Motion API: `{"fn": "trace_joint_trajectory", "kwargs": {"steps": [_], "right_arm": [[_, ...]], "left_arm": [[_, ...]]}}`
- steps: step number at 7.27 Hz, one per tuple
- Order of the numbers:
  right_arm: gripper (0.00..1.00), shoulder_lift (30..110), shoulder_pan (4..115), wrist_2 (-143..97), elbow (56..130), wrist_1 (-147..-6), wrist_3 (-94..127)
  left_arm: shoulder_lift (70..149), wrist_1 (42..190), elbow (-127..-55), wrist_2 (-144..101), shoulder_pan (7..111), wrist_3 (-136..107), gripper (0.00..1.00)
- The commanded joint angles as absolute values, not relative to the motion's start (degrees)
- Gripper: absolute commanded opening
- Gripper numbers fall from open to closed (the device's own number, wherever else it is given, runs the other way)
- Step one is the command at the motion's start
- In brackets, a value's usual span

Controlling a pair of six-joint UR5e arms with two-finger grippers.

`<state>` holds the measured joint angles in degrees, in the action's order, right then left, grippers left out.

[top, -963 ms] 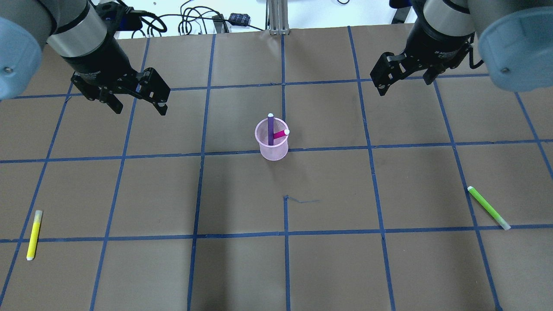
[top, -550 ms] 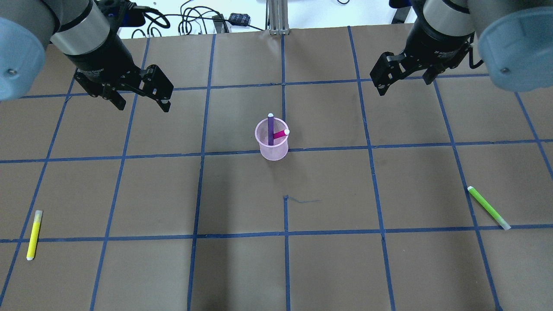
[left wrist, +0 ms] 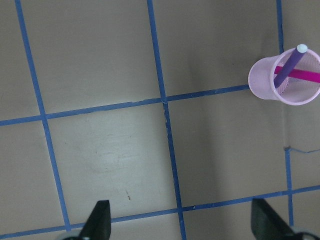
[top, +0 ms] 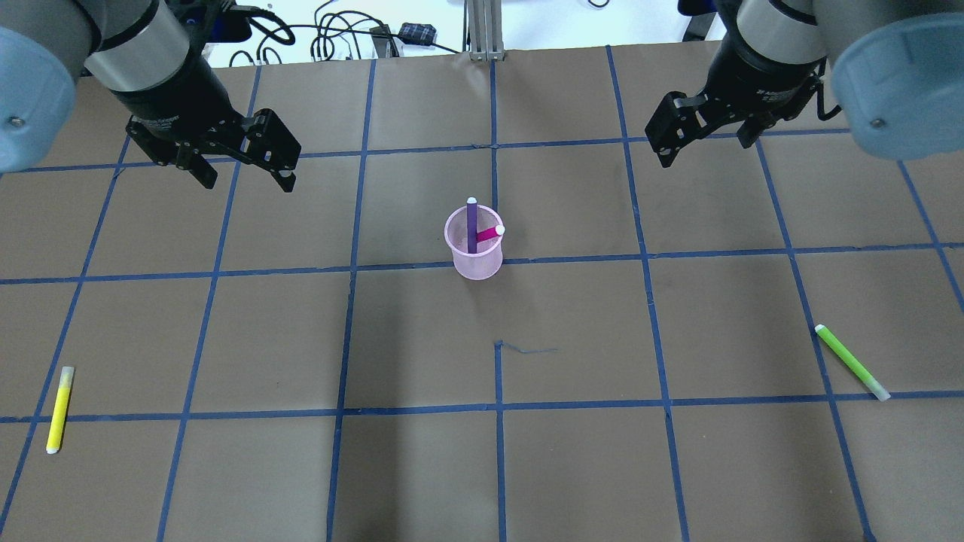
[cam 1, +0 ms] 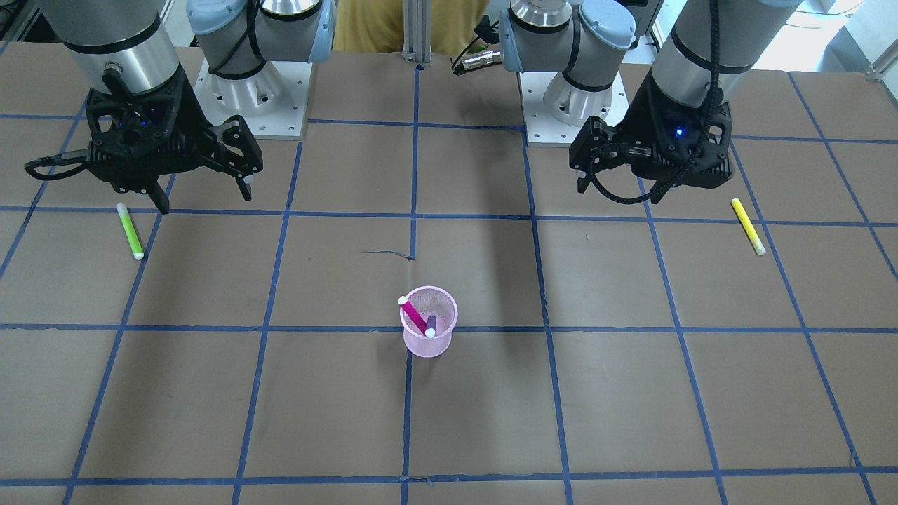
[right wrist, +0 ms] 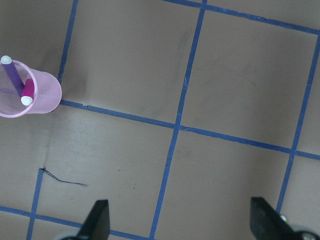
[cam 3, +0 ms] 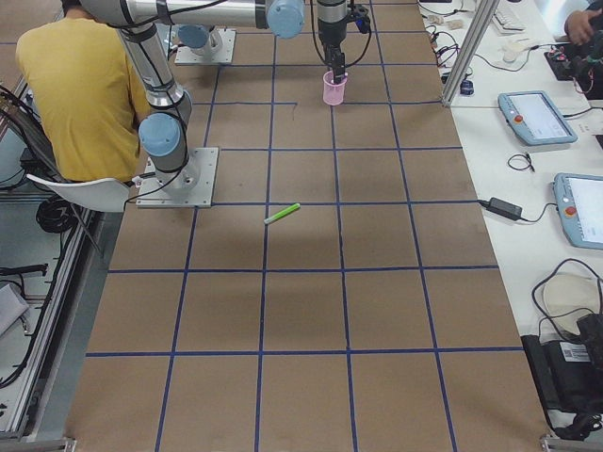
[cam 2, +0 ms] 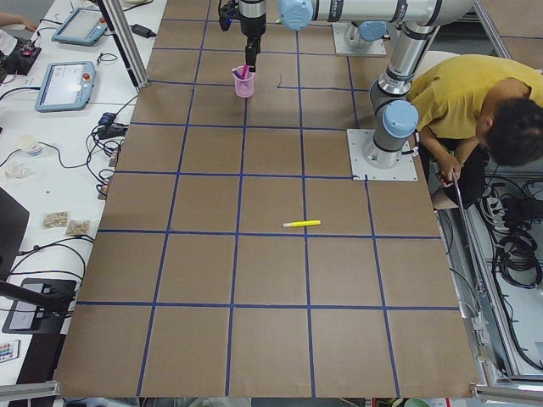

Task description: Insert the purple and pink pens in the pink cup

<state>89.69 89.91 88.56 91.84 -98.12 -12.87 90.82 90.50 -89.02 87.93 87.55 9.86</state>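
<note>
- Two pens stand in the pink cup [top: 477, 263], near the middle of the bench [top: 422, 467]. One is the purple pen [top: 472, 222] and one is the pink pen [top: 488, 234].
- Both pens are longer than the cup is deep. So they lean on its rim, cross each other inside, and their white tips poke out at the top.
- With both pens in the cup, the job looks done to me. I think that is why the arms are back and out of the way.
- On the left arm [top: 166, 90], the left jaws hang above the bench, well apart from the cup. They are spread wide, hold nothing and touch nothing.
- On the right arm [top: 761, 68], the right jaws hang on the other side, also well apart from the cup. They too are spread wide, with nothing between them.
- A yellow pen [top: 59, 410] and a green pen [top: 851, 361] lie flat on the bench, far out on each side. The job does not ask for them, so no jaws are near them.
</note>
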Motion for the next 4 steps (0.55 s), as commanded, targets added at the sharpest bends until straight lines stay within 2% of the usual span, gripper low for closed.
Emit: {"fn": "trace_joint_trajectory", "kwargs": {"steps": [1, 4], "right_arm": [[1.0, 89.74, 89.91, 88.59, 91.85, -98.09, -12.83], [1.0, 89.74, 89.91, 88.59, 91.85, -98.09, -12.83]], "left_arm": [[90.35, 90.7, -88.86, 88.24, 87.71, 9.84, 1.0], [91.31, 90.88, -88.77, 88.42, 87.89, 9.93, 1.0]]}}
